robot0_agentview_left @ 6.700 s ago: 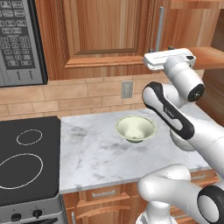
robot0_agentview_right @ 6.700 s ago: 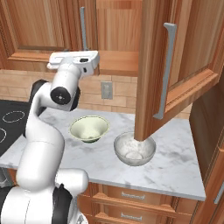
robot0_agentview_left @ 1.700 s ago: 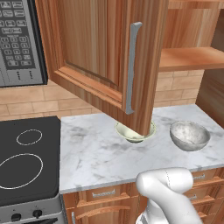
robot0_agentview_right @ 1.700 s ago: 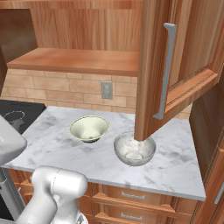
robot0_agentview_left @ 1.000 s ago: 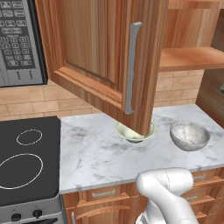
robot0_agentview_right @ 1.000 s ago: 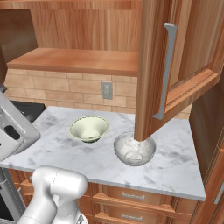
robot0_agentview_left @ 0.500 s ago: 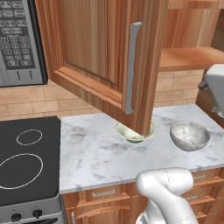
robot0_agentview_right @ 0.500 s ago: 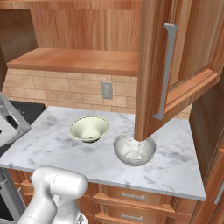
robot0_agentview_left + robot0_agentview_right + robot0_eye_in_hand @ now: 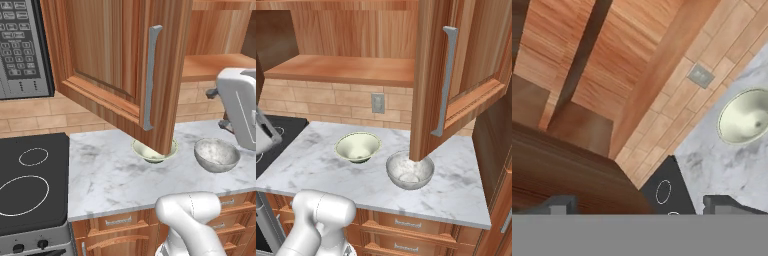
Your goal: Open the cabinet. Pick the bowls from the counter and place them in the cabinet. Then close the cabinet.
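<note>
Now arm (image 9: 239, 112) swung right vs before; cabinet (image 9: 456, 75) open, bowls (image 9: 358, 146) unmoved

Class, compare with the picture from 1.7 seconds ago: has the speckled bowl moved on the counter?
No. The speckled bowl sits at the same spot on the counter, beside the green bowl.

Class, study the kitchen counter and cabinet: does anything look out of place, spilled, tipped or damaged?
Nothing stands out. Both cabinet doors hang wide open, and the cream-green bowl and speckled bowl sit upright on the marble counter, with no spill visible.
</note>
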Robot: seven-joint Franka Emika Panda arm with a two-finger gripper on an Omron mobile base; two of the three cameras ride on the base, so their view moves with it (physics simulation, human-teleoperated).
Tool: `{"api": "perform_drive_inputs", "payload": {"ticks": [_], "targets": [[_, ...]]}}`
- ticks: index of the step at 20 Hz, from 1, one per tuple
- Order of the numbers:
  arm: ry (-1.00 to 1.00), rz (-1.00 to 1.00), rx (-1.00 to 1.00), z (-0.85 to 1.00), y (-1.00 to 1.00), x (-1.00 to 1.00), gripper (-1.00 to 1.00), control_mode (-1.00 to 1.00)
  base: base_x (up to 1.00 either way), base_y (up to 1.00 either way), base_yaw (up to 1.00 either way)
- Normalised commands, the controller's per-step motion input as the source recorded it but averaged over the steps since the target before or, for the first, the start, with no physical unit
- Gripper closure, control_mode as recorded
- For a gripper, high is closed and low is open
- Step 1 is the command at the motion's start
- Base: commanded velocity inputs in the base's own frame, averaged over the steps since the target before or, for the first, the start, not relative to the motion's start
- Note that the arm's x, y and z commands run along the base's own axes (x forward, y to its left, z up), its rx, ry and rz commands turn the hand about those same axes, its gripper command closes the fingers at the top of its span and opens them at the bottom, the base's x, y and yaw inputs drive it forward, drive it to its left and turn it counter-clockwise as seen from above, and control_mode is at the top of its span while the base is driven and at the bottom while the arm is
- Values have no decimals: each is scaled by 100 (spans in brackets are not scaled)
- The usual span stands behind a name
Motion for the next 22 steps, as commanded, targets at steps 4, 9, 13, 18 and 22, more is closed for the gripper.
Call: {"api": "perform_drive_inputs", "payload": {"ticks": [4,9,13,18,22], "targets": [[13,13,14,0,38,28,-100,-100,0,0,0],[16,14,14,0,40,38,-100,-100,0,0,0],[16,14,17,0,22,23,-100,-100,0,0,0],[1,8,10,-10,49,22,-100,-100,0,0,0],[0,5,8,-19,50,30,-100,-100,0,0,0]]}}
